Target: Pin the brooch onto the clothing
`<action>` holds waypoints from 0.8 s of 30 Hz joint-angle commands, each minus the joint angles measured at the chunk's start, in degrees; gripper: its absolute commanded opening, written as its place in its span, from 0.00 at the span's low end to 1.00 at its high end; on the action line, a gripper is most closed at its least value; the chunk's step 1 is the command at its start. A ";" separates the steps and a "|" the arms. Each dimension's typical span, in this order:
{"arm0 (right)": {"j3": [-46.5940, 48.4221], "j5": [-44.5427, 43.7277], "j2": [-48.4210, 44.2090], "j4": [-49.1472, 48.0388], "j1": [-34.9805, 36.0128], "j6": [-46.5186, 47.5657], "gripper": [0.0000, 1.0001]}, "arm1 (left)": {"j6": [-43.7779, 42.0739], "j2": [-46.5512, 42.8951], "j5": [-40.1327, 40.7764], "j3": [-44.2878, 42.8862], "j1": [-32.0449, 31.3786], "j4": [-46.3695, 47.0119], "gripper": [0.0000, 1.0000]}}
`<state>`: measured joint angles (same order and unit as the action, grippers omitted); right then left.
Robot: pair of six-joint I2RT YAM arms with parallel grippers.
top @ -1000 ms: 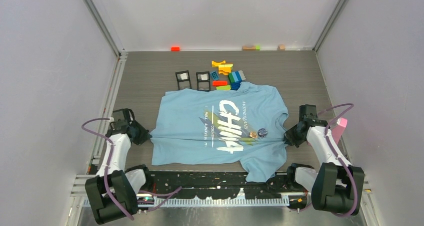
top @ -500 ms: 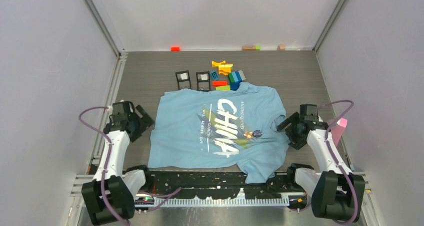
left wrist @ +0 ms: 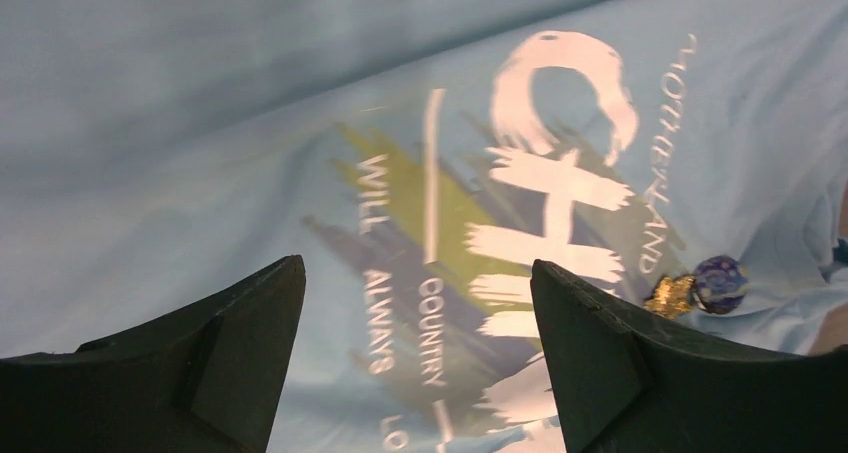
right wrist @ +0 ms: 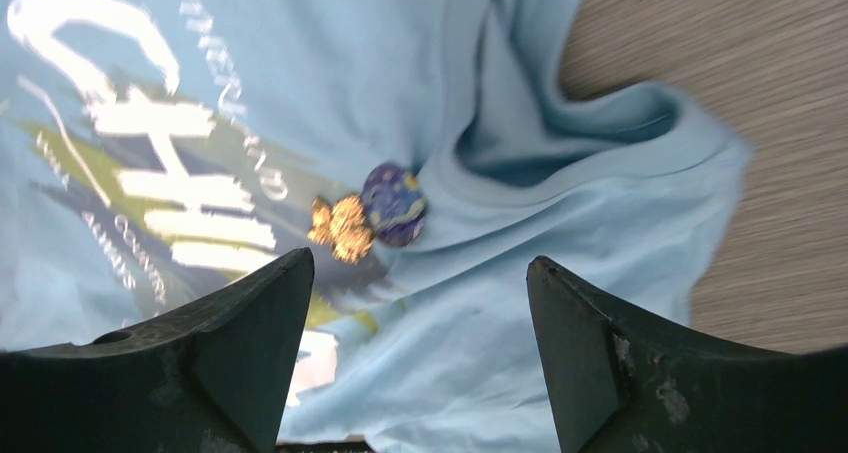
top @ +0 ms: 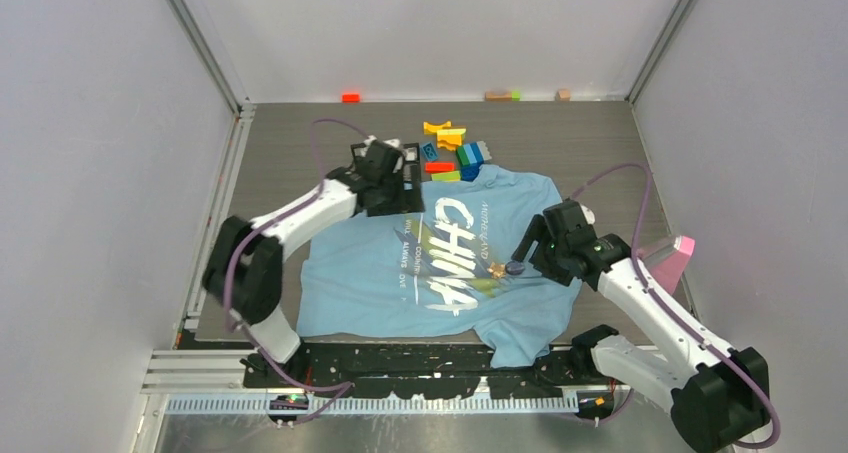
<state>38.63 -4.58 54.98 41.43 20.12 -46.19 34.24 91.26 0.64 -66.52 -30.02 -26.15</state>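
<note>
The brooch lies on the spread T-shirt beside its collar, framed by the wide-apart, empty jaws of the right arm, likely poised to grasp it, while the jaws of the left arm gape empty too.

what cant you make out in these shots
Brooch back, right wrist view: its own face hides whether a pin goes through the clothing.
Small lettering, left wrist view: blurred, cut by the bottom edge.
Black frames, top view: partly hidden by the left arm.
</note>
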 commanded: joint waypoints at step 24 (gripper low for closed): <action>-12.50 4.47 5.75 7.69 22.74 -25.78 0.01 | 7.11 48.78 -12.29 -38.34 -9.15 19.73 0.84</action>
<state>29.12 -4.29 63.72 40.16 42.06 -68.95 40.60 135.46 -16.27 -103.46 -42.06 -3.86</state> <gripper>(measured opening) 0.022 0.829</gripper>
